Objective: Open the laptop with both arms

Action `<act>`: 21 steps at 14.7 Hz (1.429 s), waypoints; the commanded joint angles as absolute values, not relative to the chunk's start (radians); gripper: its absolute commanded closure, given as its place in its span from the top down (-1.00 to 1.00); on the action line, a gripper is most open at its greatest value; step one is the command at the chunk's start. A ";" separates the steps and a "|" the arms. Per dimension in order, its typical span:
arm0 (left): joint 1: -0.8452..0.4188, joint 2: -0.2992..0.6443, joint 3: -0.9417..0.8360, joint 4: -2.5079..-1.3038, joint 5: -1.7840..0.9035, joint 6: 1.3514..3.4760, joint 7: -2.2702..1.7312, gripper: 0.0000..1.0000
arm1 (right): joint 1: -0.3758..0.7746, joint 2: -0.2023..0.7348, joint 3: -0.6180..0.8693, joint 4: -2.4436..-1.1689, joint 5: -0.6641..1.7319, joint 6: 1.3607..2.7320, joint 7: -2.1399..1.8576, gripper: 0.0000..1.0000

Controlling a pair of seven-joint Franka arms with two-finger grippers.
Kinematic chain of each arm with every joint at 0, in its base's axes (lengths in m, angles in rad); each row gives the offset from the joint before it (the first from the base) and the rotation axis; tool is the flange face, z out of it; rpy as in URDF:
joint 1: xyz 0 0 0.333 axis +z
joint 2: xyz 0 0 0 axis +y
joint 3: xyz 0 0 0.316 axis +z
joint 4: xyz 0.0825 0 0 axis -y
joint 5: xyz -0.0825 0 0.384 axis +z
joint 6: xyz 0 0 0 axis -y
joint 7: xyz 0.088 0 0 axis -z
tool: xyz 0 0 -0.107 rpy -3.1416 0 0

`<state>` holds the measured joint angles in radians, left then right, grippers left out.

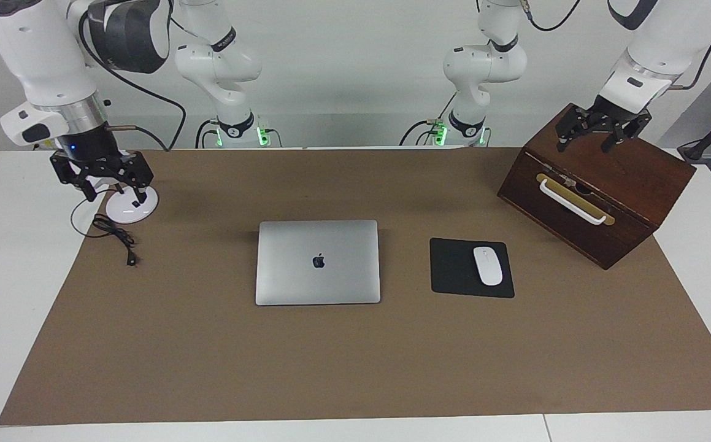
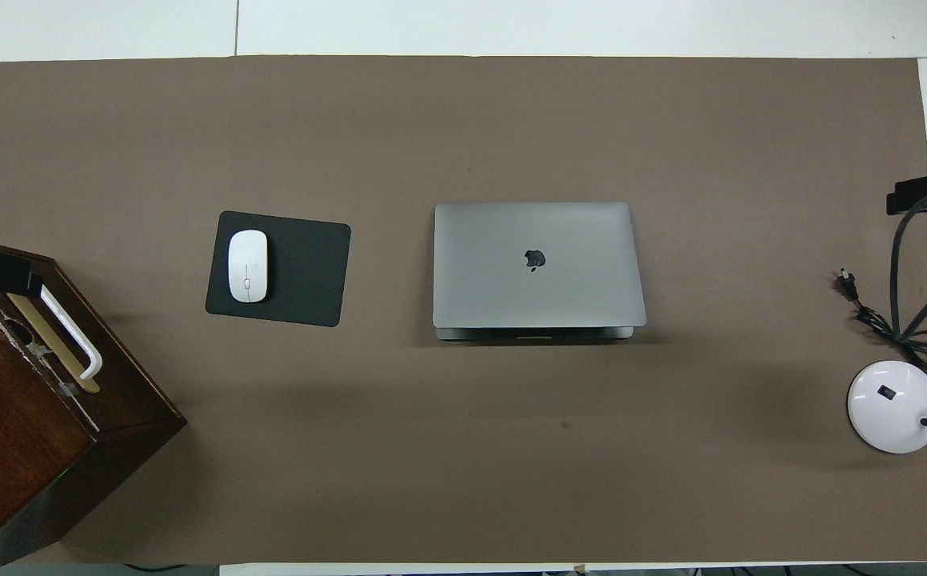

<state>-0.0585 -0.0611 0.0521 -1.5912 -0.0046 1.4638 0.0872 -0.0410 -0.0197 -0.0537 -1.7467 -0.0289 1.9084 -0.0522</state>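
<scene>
The silver-grey laptop [image 1: 318, 262] [image 2: 537, 265] lies closed on the middle of the brown mat, with its dark logo facing up. Neither gripper touches it. My left gripper [image 1: 583, 146] hangs open over the top of the wooden box at the left arm's end of the table. My right gripper [image 1: 115, 195] hangs open well to the side of the white lamp base at the right arm's end. Both hold nothing. In the overhead view only dark edges of the two grippers show at the sides.
A wooden box [image 1: 600, 184] with a white handle stands at the left arm's end. A black mouse pad [image 1: 456, 270] with a white mouse [image 1: 488, 265] lies beside the laptop. A white lamp base [image 1: 123, 210] and black cable [image 1: 116, 236] sit at the right arm's end.
</scene>
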 commanded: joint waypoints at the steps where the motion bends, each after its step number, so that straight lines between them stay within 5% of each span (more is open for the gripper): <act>1: -0.071 -0.084 0.057 -1.618 0.018 1.474 0.083 0.05 | -0.044 -0.064 -0.052 -1.859 -0.006 2.018 -0.097 1.00; 2: -0.069 -0.086 0.057 -1.618 0.017 1.474 0.087 -0.61 | -0.044 -0.080 -0.052 -1.903 -0.006 2.073 -0.115 1.00; 3: -0.068 -0.086 0.055 -1.618 0.018 1.474 0.087 -1.00 | -0.044 -0.087 -0.052 -1.942 -0.005 2.127 -0.129 1.00; 12: -0.074 -0.095 0.051 -1.653 0.006 1.558 0.086 -1.00 | -0.044 -0.103 -0.052 -2.000 0.074 2.224 -0.149 1.00; 21: -0.184 -0.281 0.044 -2.103 -0.078 2.060 0.083 -1.00 | -0.016 -0.187 -0.052 -2.160 0.398 2.356 -0.152 1.00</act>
